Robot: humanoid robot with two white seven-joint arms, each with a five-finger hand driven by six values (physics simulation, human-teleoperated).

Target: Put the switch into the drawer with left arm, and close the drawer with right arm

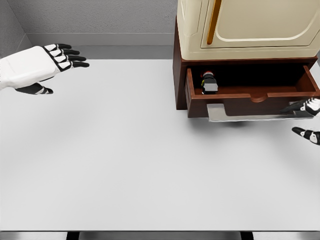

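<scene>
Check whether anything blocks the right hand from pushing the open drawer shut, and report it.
Nothing visible does. The right hand sits just off the right end of the drawer front. The switch lies inside at the left end, below the rim as far as can be seen.

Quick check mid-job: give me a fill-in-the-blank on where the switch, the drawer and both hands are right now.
1. The switch lies inside the ____.
2. The drawer under the cabinet is ____, not shut.
3. The left hand holds ____, fingers spread over the table.
4. The right hand shows at the picture's ____ edge, near the drawer front.

Missing words: drawer; open; nothing; right
</scene>
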